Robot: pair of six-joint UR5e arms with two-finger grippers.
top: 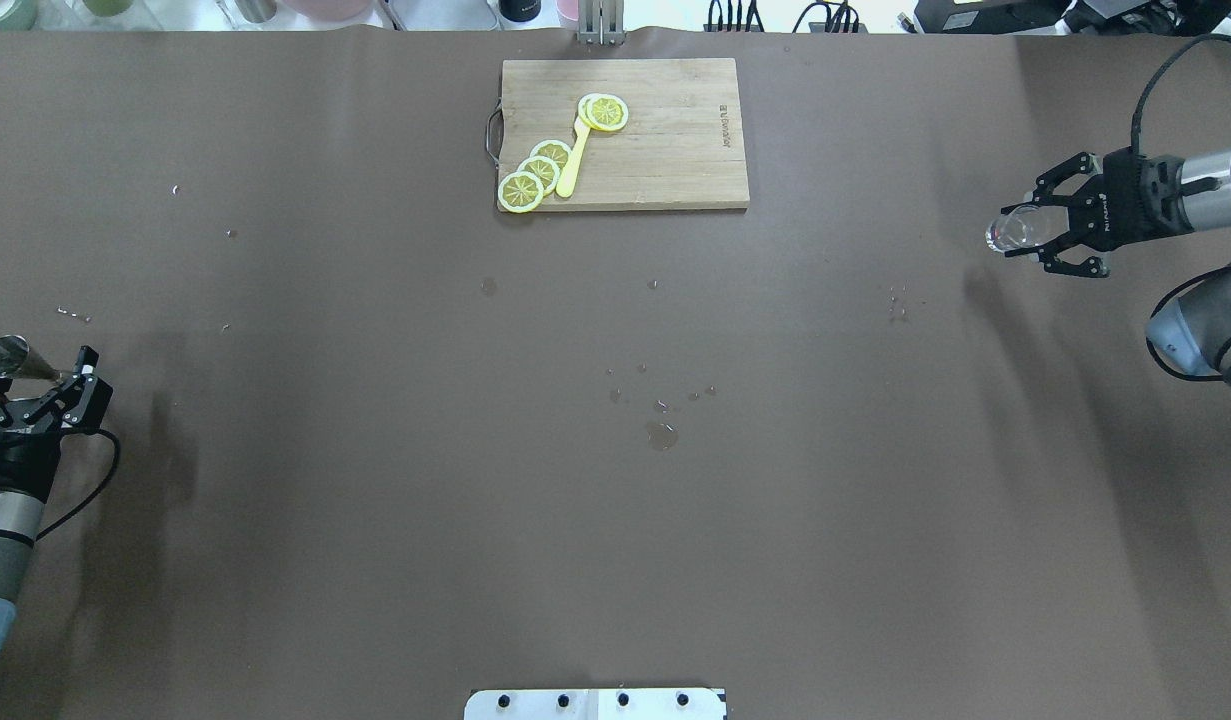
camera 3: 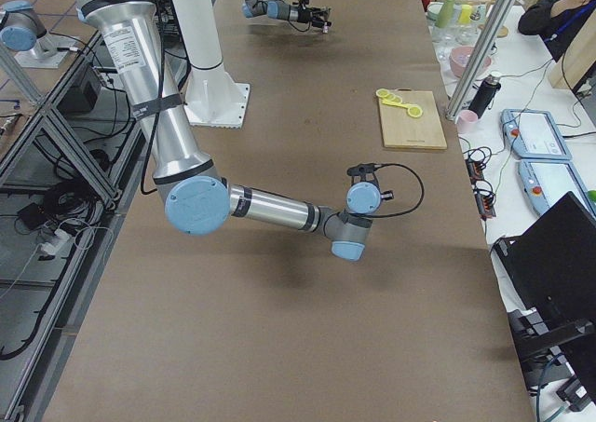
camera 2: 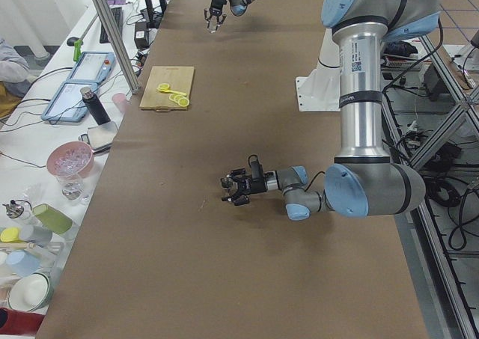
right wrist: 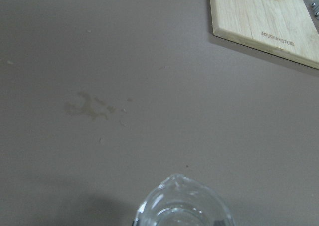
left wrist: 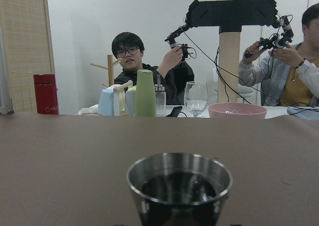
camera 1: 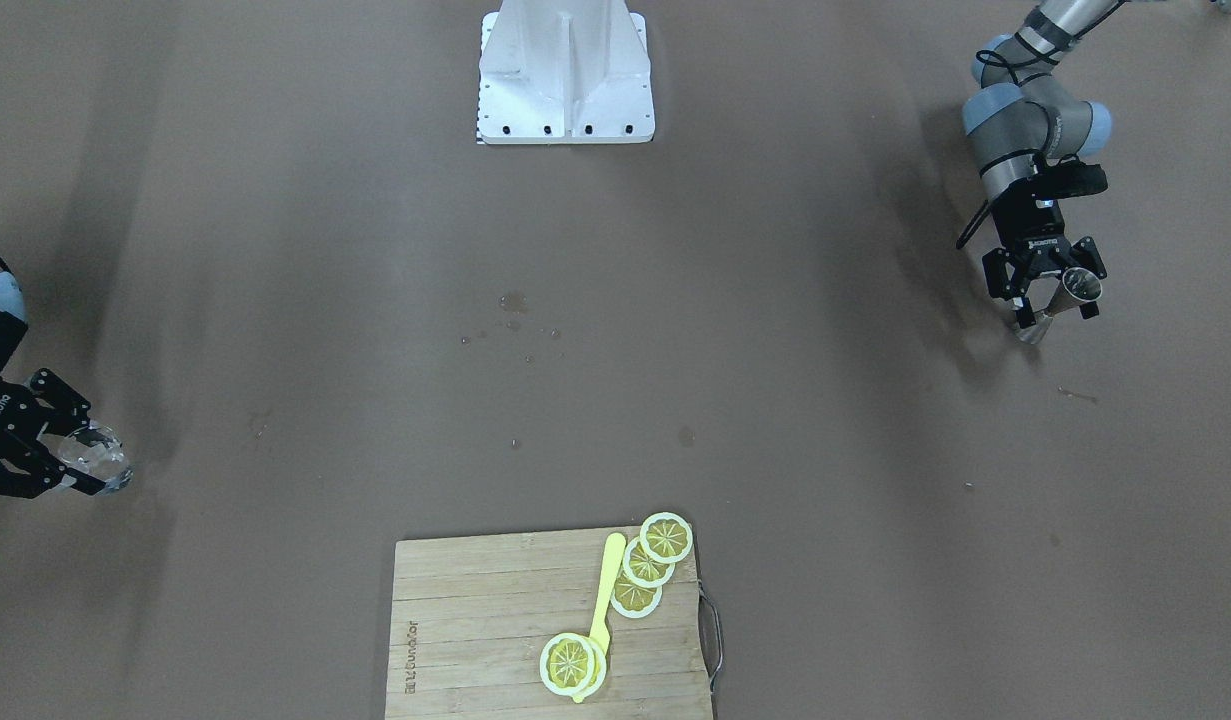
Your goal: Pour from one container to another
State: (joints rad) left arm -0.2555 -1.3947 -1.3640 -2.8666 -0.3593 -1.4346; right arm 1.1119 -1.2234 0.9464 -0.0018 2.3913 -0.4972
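Lemon slices (top: pixel 538 170) on cutting board (top: pixel 675 150)

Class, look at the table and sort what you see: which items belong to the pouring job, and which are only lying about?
Belong to the job:
- metal jigger, standing between the left hand's open fingers
- clear glass cup, held in the right hand

Lying about:
- wooden cutting board
- lemon slices
- yellow knife
- water spots on the table
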